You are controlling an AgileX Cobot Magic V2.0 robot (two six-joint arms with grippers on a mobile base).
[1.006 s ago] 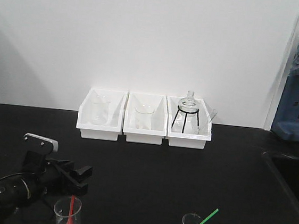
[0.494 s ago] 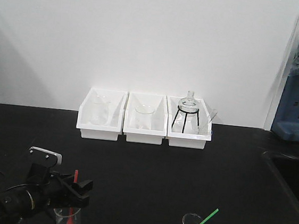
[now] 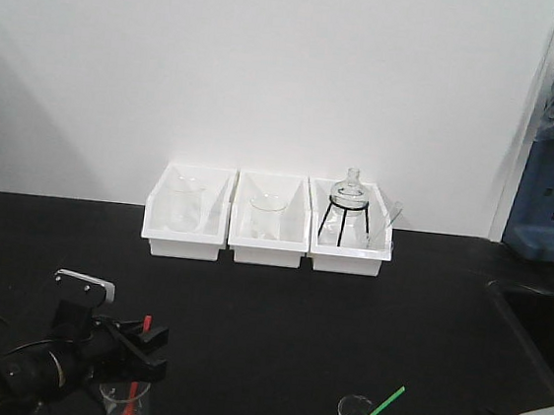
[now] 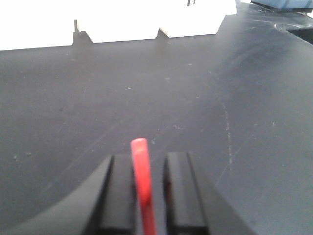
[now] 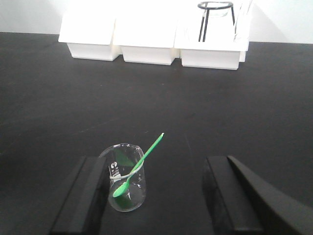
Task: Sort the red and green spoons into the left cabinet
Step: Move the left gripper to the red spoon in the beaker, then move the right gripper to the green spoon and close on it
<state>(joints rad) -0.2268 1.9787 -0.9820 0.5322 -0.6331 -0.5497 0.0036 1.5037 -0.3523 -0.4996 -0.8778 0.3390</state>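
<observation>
Left wrist, red spoon (image 4: pixel 143 188) upright between jaws, perhaps gripped

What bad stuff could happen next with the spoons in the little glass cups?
1. The left gripper has its jaws on either side of the red spoon, but a firm pinch isn't clear. The spoon might slip, or tip its small beaker when lifted.
2. The right gripper is open. The green spoon's beaker lines up near one finger, which might knock it over.
</observation>
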